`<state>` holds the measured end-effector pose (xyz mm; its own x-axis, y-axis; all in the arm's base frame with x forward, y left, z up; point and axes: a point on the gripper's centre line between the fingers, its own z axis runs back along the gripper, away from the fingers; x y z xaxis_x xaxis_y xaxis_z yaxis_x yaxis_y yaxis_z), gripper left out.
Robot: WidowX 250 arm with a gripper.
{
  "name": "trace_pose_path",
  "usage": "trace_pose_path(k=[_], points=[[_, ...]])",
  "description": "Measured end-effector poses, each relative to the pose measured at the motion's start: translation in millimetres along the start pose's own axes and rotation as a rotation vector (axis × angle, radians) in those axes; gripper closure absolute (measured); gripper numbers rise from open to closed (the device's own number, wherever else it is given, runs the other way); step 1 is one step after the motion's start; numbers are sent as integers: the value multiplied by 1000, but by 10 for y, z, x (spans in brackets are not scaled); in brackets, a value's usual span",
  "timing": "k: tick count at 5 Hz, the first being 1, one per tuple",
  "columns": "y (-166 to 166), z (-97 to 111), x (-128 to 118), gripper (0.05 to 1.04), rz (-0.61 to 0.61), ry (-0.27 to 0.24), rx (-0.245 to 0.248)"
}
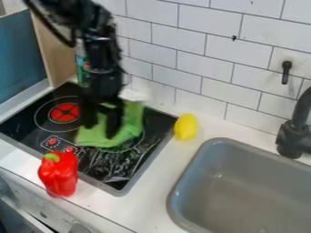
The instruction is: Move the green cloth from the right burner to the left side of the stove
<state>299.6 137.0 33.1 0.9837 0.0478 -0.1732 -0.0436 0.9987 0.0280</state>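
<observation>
Green cloth [130, 120] is seen laid across the stove [21, 120], with the black gripper [100, 132] positioned low above it, its two fingers spread and green fabric visible between them. The handling of the cloth is judged to be under way rather than finished: the fabric is already on the cooking surface, partly covering it, but no firm grip on it can be confirmed. Whitish streaks [118, 166] are left uncovered on the black glass in front of the cloth; whether they are formed by smears, moisture or reflected light cannot be told. How much work is left can therefore be judged only loosely.

A red pepper [59, 175] is placed at the stove's front edge, while a lemon [186, 127] is set on the counter [152, 191] between the stove and the grey sink [173, 200].

Part of the cloth is hidden by the gripper, and the contact between fingertips and fabric is hard to make out. A green bottle [81, 68] is partly masked by the arm [102, 50], a pale item [135, 94] behind the cloth cannot be identified, and the sink and black tap [294, 132] are cut off at the right edge.
</observation>
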Motion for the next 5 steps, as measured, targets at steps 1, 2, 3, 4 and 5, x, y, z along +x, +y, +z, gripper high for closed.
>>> trace_pose_path(k=[1,2,3,4,5], points=[[412,-77,-437,83,114,94,-1],[603,-85,-638,83,133,113,-14],[813,-103,-734,83,149,104,-17],[876,-97,-712,83,131,97,-10],[896,-6,-700,83,126,68,10]])
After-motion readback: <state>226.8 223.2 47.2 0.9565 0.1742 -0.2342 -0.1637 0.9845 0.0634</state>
